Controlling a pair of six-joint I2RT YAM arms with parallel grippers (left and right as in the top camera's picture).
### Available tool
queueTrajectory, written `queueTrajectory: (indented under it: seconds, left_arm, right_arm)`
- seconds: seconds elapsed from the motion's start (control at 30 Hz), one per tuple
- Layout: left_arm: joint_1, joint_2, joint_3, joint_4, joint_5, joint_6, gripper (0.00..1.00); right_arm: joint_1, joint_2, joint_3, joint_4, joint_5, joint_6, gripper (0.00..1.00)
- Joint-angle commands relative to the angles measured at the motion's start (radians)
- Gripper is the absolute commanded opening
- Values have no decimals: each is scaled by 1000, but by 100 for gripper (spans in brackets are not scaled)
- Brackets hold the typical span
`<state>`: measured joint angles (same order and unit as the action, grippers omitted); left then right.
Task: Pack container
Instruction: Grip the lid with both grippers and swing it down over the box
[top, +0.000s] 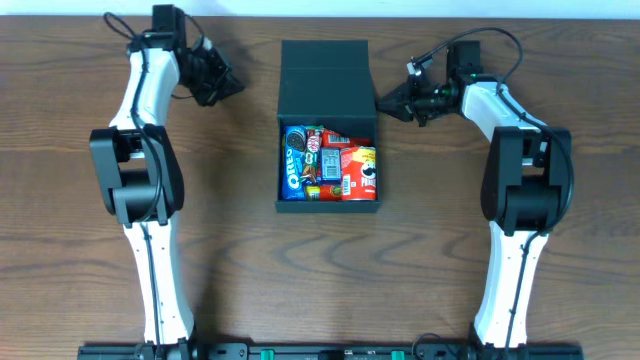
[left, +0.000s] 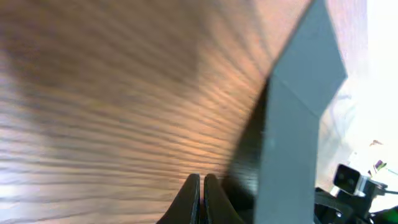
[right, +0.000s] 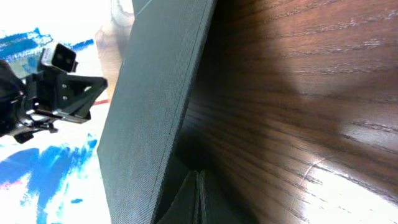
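The dark container (top: 328, 205) stands open at mid-table, its hinged flap lid (top: 325, 75) raised at the far side. Inside lie snack packets: a blue Oreo pack (top: 295, 160) and red packets (top: 352, 172). My left gripper (top: 235, 85) is shut and empty, left of the lid and apart from it; the left wrist view shows its closed fingers (left: 202, 199) beside the lid's edge (left: 298, 124). My right gripper (top: 385, 104) is shut and empty, right at the lid's right side; the right wrist view shows its fingers (right: 199, 196) close against the lid (right: 155, 112).
The wooden table (top: 230, 250) carries only the container. Both arm bases stand at the near edge, left (top: 160, 300) and right (top: 505, 290).
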<state>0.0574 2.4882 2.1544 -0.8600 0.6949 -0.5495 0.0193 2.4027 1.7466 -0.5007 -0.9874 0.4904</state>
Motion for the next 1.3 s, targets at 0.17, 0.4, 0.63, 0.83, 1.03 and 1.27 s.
queueTrajectory:
  seconds: [0.17,0.4,0.63,0.83,1.03,1.27]
  left_arm:
    - [-101,11,-50,24,-25,10,6]
    - [-145,11,-58,27,-26,8,6]
    - [-146,11,-58,36,-22,1,6]
    - [-150,11,-58,122,42,45,6]
    - [-146,10,-56,251,190,53,5]
    - [-142,-14,-10,243,251,127,6]
  right_arm:
    - [26,37,12,3,-5,6,2]
    - [35,58,12,11,-11,6,2]
    - [37,58,12,134,-133,-26,2]
    - [38,58,12,365,-362,-42,2]
    - [37,57,12,518,-479,25,1]
    - [36,44,12,747,-543,208,2]
